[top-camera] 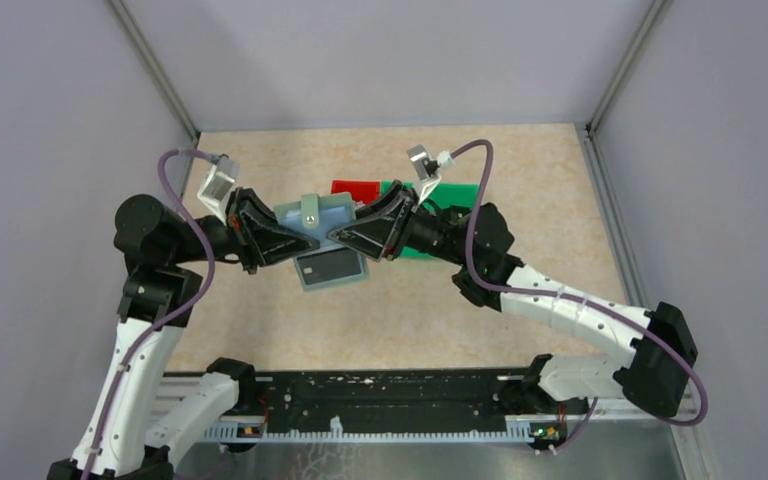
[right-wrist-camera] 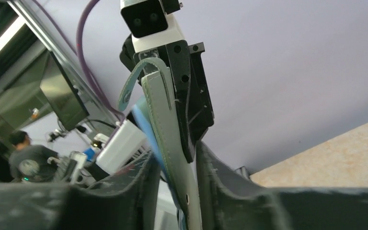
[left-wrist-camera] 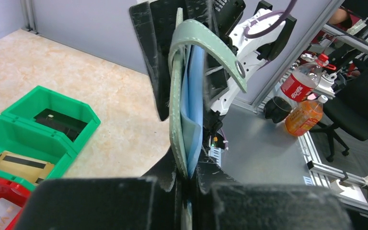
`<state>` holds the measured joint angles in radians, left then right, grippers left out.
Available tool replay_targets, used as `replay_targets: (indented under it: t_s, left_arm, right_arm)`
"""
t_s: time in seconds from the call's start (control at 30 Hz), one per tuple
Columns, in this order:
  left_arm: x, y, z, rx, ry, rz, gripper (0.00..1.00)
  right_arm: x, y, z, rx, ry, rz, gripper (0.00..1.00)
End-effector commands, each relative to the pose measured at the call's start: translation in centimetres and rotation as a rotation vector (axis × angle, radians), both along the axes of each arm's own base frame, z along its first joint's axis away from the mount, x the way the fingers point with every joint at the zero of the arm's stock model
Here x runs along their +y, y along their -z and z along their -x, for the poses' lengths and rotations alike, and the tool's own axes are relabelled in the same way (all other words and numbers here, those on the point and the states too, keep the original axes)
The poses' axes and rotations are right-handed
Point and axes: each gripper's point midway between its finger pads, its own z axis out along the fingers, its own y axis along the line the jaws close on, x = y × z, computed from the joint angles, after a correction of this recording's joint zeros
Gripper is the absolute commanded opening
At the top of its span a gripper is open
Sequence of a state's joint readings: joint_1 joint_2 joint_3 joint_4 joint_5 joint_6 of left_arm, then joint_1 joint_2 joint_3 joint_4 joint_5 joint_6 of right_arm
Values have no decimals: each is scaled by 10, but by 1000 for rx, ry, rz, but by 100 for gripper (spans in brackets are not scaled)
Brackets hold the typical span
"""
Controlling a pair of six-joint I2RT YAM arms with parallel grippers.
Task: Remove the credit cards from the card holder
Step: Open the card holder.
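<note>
The pale grey-green card holder (top-camera: 312, 214) hangs in mid-air over the table, held between both arms, its closing tab (left-wrist-camera: 220, 52) curled over. A dark grey credit card (top-camera: 327, 266) shows in the holder's lower flap. My left gripper (left-wrist-camera: 190, 175) is shut on the card holder's (left-wrist-camera: 177, 110) edge, green cover and blue lining pinched between the fingers. From the opposite side my right gripper (right-wrist-camera: 175, 163) stands round the card holder (right-wrist-camera: 165, 115). Its jaws are slightly apart, with a gap on the blue-lining side. In the top view the left gripper (top-camera: 305, 243) and right gripper (top-camera: 345, 235) meet at the holder.
A red bin (top-camera: 355, 189) and a green bin (top-camera: 455, 200) stand behind the holder. In the left wrist view the green bin (left-wrist-camera: 38, 124) holds a tan striped card (left-wrist-camera: 21, 163) and a dark item (left-wrist-camera: 60, 122); the red bin (left-wrist-camera: 0, 189) holds a pale card.
</note>
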<state>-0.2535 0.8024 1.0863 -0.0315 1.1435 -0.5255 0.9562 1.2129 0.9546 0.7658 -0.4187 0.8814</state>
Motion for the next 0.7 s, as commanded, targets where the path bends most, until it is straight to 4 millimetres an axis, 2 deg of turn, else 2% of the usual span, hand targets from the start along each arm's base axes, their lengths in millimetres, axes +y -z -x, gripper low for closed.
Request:
replay_targets:
  t_s: [0.0,0.07,0.2,0.23,0.4,0.53,0.67]
  left_arm:
    - [1,-8,7,-53,16,-11,0]
    - [1,-5,10,-54,41,-22,0]
    - [-1,3,19,-25,129,-51,0]
    - [-1,5,19,-18,142,-57,0]
    - [-1,18,20,-5,168,-84,1]
    - [0,26,20,15,184,-100,2]
    - [0,38,20,44,189,-118,4]
  right_arm:
    - [-15,-29,13,-94,5,-32,45]
    - [-20,-29,13,-148,-20,24,59]
    - [-30,-36,23,-297,-164,146,94]
    - [-29,-35,28,-339,-205,190,98]
    - [-23,-14,24,-399,-282,406,99]
    - [-21,3,19,-430,-302,515,98]
    - [-15,14,21,-492,-292,609,93]
